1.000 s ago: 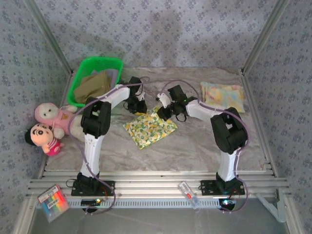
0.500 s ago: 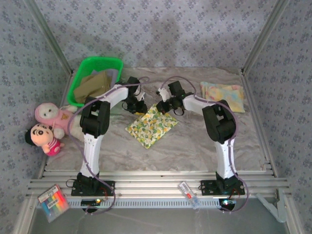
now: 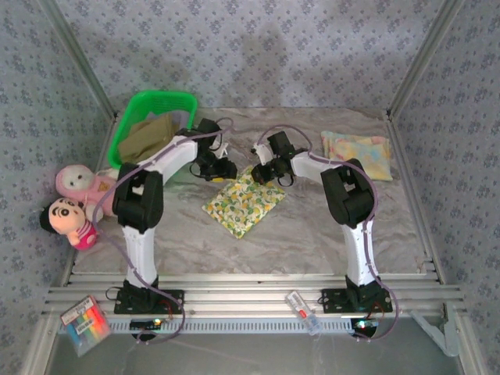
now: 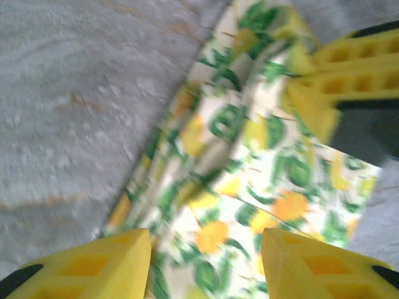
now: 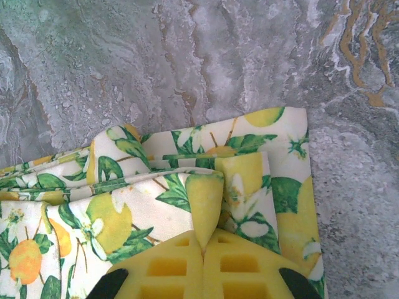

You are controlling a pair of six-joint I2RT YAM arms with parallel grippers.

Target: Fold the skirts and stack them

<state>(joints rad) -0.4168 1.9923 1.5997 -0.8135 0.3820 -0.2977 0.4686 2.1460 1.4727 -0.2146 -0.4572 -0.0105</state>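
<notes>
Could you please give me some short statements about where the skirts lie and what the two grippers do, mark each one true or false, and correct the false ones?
1. The right gripper pinches a fold of the floral skirt. True.
2. The left gripper is shut on the floral skirt. False: its fingers stand apart above the cloth, holding nothing.
3. The pastel skirt lies inside the green basket. False: it lies folded on the table at the far right. The basket holds the olive skirt.
4. Two plush dolls lie at the left side, apart from the floral skirt. True.
</notes>
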